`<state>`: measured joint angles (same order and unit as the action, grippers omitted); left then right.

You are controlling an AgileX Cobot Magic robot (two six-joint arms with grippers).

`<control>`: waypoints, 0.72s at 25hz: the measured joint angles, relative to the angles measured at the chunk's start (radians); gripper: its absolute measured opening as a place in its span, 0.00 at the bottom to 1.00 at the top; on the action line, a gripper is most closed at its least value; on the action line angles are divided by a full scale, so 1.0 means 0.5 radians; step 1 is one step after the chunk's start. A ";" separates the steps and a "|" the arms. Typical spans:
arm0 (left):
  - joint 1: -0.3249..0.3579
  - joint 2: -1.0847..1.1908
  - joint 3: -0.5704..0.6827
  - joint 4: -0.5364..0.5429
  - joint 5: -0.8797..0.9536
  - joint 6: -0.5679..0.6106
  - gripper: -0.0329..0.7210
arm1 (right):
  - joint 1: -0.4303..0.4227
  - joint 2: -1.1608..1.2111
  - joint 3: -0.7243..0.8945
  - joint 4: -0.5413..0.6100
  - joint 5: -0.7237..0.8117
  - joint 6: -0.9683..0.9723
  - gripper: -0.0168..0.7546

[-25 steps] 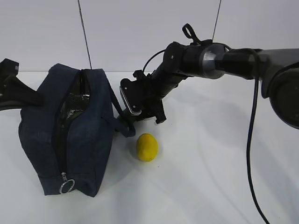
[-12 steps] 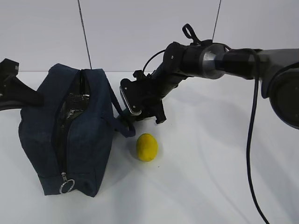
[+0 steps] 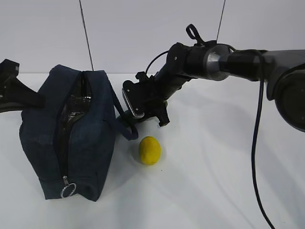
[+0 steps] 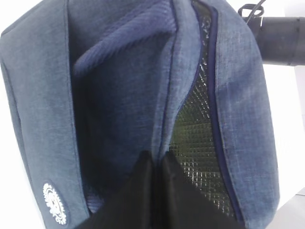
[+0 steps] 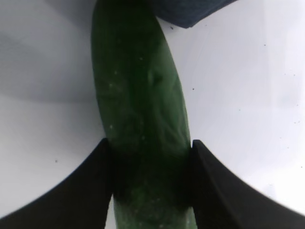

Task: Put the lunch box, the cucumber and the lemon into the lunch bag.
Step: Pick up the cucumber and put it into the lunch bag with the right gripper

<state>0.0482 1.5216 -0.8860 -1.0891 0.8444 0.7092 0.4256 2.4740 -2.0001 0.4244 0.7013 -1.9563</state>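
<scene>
The lunch bag (image 3: pixel 66 138) stood on the white table (image 3: pixel 214 181) at the left of the exterior view, dark navy, its zipper open along the top so that a strip of silvery lining (image 4: pixel 195 143) showed, with the silver ring pull (image 3: pixel 68 190) hanging at the near end. The inside of the bag was too dark to make out, and no lunch box could be seen in any view. The lemon (image 3: pixel 149 150) lay on the table just right of the bag, apart from it. The cucumber (image 5: pixel 140 119) appeared in the right wrist view, where it filled the middle of the picture and ran out of frame at top and bottom; in the exterior view it was partly hidden behind the right gripper (image 3: pixel 143 102), which hung low beside the bag's loop handle (image 3: pixel 125 125), above and behind the lemon. That gripper's two fingers (image 5: pixel 90 191) pressed against the cucumber's sides, pinching it. The left gripper (image 4: pixel 155 191) had its fingers pressed together on the bag's fabric edge by the opening; in the exterior view only part of the left arm (image 3: pixel 14 90) showed, cut off by the frame edge
</scene>
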 joint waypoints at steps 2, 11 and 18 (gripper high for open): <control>0.000 0.000 0.000 -0.001 0.000 0.000 0.04 | 0.000 0.000 0.000 0.000 0.000 0.000 0.49; 0.000 0.000 0.000 -0.105 0.016 0.000 0.04 | 0.000 -0.107 0.000 -0.354 0.425 0.369 0.49; 0.000 0.000 0.000 -0.254 0.052 0.000 0.04 | -0.009 -0.188 0.000 -1.038 0.620 1.225 0.48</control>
<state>0.0482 1.5216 -0.8860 -1.2160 0.8702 0.7092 0.4213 2.3801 -2.0001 -0.0949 1.0116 -1.3440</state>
